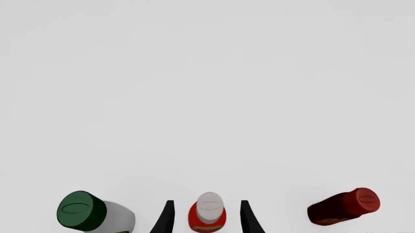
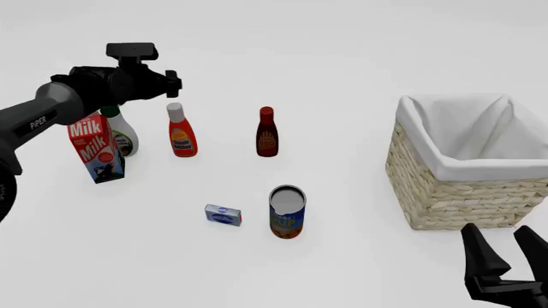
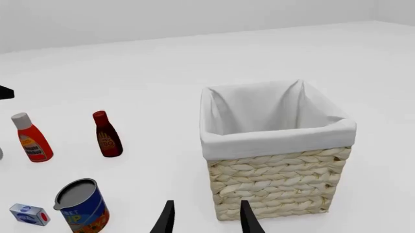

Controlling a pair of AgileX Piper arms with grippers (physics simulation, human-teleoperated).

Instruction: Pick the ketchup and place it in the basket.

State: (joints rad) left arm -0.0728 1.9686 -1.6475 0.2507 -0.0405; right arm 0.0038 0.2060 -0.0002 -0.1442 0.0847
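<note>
Ketchup [image 2: 181, 136] — red-orange, grey-white cap, yellow-orange label — upright.

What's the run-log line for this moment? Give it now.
phase: approach | left end effector: open, above ketchup, not gripping | right end effector: open, idle near basket | ketchup: upright on table

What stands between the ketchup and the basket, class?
In the front view, the dark-red bottle stands between the ketchup and the basket; beyond that bottle, only bare table reaches the basket.
</note>
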